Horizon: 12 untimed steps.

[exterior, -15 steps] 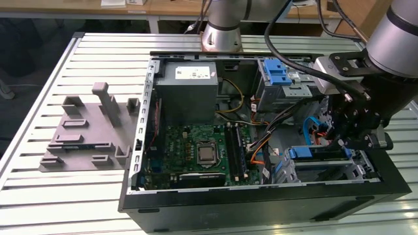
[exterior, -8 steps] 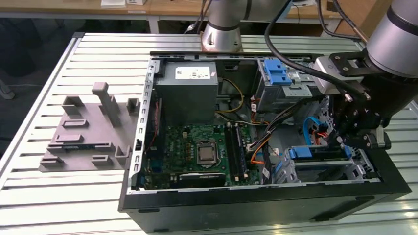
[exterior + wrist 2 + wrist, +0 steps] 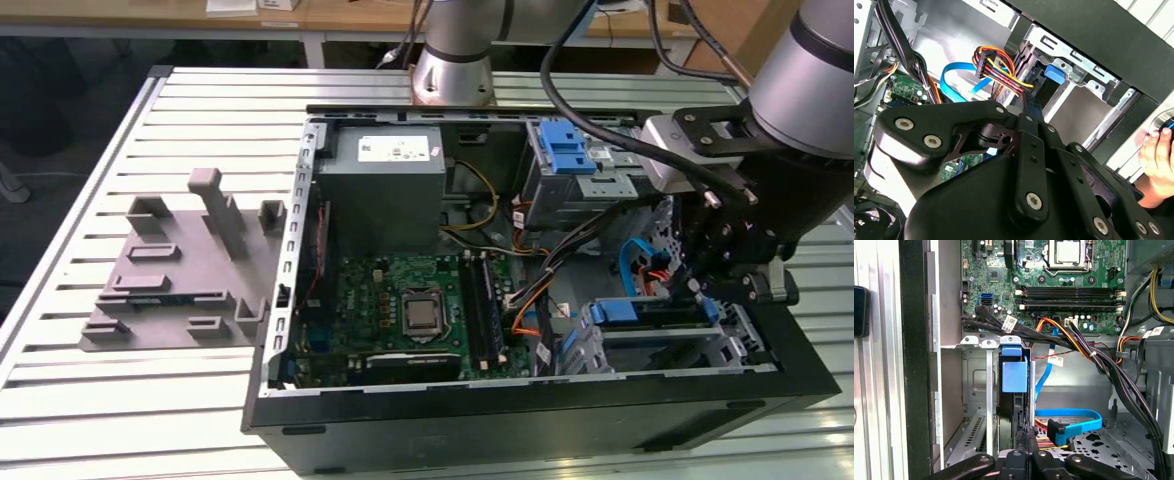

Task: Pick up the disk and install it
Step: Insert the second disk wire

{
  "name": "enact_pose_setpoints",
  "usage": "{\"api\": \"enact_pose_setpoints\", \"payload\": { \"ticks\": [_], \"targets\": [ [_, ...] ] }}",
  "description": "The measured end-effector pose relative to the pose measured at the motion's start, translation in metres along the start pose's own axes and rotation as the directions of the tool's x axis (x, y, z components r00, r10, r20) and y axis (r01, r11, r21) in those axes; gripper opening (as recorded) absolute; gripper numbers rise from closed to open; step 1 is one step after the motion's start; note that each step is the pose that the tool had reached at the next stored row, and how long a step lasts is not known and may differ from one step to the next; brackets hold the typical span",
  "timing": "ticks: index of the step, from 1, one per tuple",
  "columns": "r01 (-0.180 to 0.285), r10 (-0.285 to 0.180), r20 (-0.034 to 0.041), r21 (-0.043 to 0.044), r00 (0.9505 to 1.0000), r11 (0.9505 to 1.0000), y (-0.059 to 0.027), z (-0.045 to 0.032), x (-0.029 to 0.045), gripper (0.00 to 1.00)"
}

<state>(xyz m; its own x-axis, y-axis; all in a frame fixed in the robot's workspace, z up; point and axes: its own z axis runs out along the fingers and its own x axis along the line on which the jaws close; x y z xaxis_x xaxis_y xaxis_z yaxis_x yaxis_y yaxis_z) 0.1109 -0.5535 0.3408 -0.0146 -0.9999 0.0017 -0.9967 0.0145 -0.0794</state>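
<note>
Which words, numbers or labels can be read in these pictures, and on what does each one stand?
None can be read.
White sticker on the grey power-supply box in the exterior view: print too small to read.
Small white tags on the cables in the first wrist view: blurred, unreadable.
Green motherboard: white markings too small to read.

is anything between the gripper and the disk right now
Nothing visible. In the first wrist view the gripper sits right at the edge of the disk, which stands in its metal bay. The blue cable and wire bundle lie beside it.
</note>
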Motion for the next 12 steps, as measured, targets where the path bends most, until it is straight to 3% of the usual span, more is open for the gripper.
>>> {"api": "enact_pose_setpoints", "payload": {
  "ticks": [6, 12],
  "targets": [
    [0.000, 0.000, 0.0000, 0.0000, 1.0000, 1.0000, 0.0009, 0.0000, 0.0001, 0.11],
    [0.000, 0.000, 0.0001, 0.0000, 1.0000, 1.0000, 0.0133, -0.0010, 0.0009, 0.11]
  ]
}}
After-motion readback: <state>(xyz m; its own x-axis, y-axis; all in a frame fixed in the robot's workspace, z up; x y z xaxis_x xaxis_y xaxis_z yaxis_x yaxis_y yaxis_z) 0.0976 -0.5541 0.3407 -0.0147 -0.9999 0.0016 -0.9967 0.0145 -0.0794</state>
